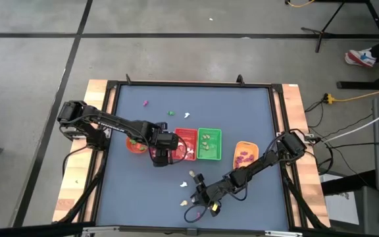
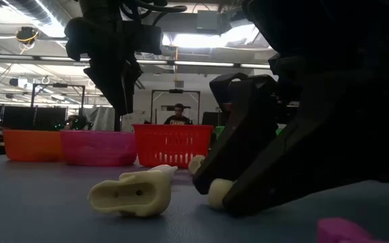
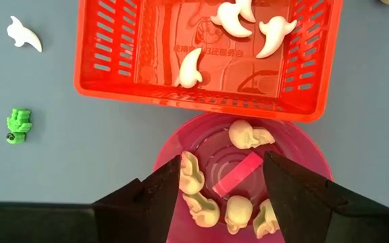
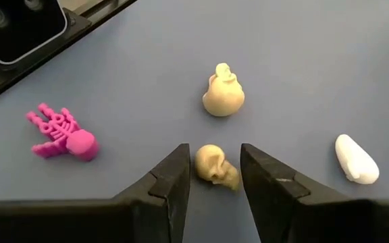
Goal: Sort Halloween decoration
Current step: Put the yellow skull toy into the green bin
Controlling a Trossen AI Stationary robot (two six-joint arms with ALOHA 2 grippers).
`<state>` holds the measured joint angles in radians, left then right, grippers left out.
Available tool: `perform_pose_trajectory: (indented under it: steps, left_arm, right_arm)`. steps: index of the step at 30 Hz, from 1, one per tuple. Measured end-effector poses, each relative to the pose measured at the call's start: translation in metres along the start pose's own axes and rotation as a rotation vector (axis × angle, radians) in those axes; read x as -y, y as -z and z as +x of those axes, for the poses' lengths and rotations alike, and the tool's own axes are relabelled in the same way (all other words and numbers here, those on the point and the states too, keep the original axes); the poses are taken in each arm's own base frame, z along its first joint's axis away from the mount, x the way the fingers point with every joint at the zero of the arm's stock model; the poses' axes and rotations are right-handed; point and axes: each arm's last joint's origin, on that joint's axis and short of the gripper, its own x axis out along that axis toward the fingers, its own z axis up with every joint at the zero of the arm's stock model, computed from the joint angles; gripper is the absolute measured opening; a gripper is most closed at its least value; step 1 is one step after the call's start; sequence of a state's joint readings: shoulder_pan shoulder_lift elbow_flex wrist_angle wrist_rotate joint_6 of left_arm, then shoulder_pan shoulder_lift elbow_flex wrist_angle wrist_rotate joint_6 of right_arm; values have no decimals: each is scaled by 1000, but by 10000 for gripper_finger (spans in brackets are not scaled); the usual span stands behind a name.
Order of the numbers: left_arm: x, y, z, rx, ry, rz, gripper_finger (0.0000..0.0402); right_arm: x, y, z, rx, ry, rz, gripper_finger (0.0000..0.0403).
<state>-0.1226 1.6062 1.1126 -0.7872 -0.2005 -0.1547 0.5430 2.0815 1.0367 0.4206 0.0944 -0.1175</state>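
Note:
My right gripper (image 4: 213, 177) is low over the table near its near edge (image 1: 198, 194). It stands open, one finger on either side of a cream skull trinket (image 4: 216, 167) that lies on the table; a gap shows beside the skull. Just beyond lie a second cream skull (image 4: 223, 94), a magenta skeleton hand (image 4: 63, 138) and a white piece (image 4: 356, 158). My left gripper (image 3: 225, 196) hangs open above the pink bowl (image 3: 302, 158), which holds several cream skulls and a pink piece. It holds nothing.
The red basket tray (image 3: 208, 94) with white pieces stands next to the pink bowl, then the green tray (image 1: 209, 153) and the orange tray (image 1: 245, 145). An orange bowl (image 1: 135, 146) sits left. Loose trinkets lie far left: white (image 3: 24, 34), green (image 3: 19, 126). A cream piece (image 2: 132, 192) lies near.

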Motion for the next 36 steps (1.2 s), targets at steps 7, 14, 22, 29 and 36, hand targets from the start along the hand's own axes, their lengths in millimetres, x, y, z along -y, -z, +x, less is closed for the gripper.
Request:
perform_pose_trajectory:
  steps: [7,14,22,29,36]
  left_arm:
    - [0,0,0,0,0,0,195]
    - [0,0,0,0,0,0,195]
    - [0,0,0,0,0,0,196]
    - [0,0,0,0,0,0,196]
    - [0,0,0,0,0,0,196]
  right_arm:
    - [0,0,0,-2,-1,0,133]
    - [0,0,0,-2,-7,0,105]
    - [0,0,0,-2,-15,0,59]
    - [0,-1,-1,0,-15,0,63]
    - [3,-18,-15,48,-4,4,59]
